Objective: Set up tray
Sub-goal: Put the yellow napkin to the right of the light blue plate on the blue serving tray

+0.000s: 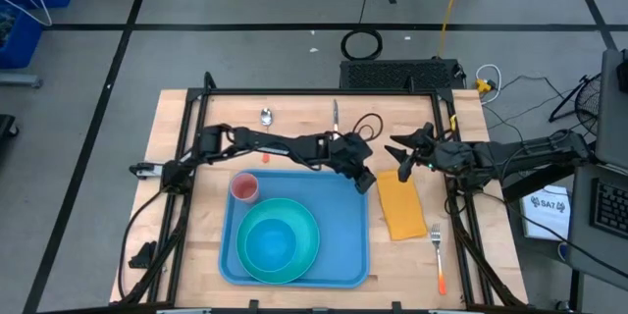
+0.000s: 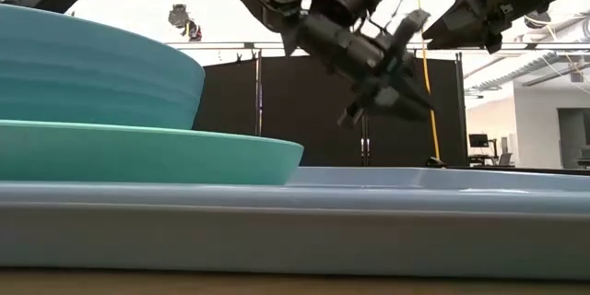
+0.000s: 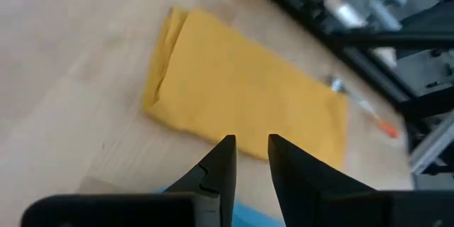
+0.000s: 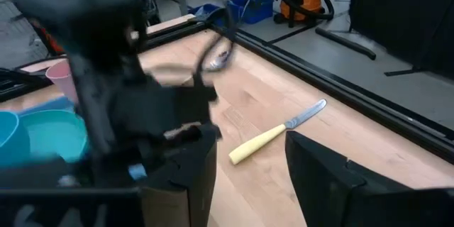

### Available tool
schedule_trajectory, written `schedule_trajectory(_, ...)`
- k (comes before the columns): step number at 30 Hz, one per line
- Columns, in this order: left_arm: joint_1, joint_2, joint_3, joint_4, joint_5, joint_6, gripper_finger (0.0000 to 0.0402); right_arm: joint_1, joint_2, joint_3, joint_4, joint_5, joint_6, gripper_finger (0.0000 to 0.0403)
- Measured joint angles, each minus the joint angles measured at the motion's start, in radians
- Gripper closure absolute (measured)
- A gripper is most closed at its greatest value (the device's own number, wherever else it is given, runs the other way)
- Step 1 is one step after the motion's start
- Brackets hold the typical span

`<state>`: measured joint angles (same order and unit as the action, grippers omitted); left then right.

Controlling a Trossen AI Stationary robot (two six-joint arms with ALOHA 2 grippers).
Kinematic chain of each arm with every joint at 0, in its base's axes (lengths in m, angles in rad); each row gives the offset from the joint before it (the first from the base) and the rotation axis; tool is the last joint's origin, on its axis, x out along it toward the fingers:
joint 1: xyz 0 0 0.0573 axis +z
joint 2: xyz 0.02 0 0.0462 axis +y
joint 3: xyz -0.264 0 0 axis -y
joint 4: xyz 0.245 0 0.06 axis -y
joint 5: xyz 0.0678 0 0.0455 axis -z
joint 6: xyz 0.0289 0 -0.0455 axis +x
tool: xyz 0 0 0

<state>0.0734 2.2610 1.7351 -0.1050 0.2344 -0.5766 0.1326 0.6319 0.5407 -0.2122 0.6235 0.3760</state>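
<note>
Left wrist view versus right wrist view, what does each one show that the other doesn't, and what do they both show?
Only the left wrist view shows the orange-yellow napkin and the fork beyond it. Only the right wrist view shows the yellow-handled knife, the pink cup, the teal bowl and the left gripper blurred in front. Both show the wooden table and a bit of the tray; each looks past its own open fingers.

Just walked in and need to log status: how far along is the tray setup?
Done: plate with bowl and pink cup sit on the tray. In hand: nothing; the left pincer hovers open at the tray's corner beside the napkin, the right pincer open above it. Left: napkin, fork, knife and spoon lie outside.
</note>
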Motion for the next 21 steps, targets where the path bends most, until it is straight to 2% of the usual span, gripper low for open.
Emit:
schedule_trajectory(6,-0.001,0.073,0.037,0.002,-0.003,-0.005,0.0314,0.000,-0.006,0.000,0.021,0.000,-0.015,0.0245)
schedule_trajectory(11,0.000,0.107,0.068,0.005,-0.059,0.003,0.0314,0.000,-0.005,0.000,0.022,-0.001,-0.015,0.0245)
schedule_trajectory(21,0.024,0.130,0.106,-0.017,-0.044,0.018,0.0314,0.000,-0.005,0.000,0.029,-0.002,-0.002,0.0245)
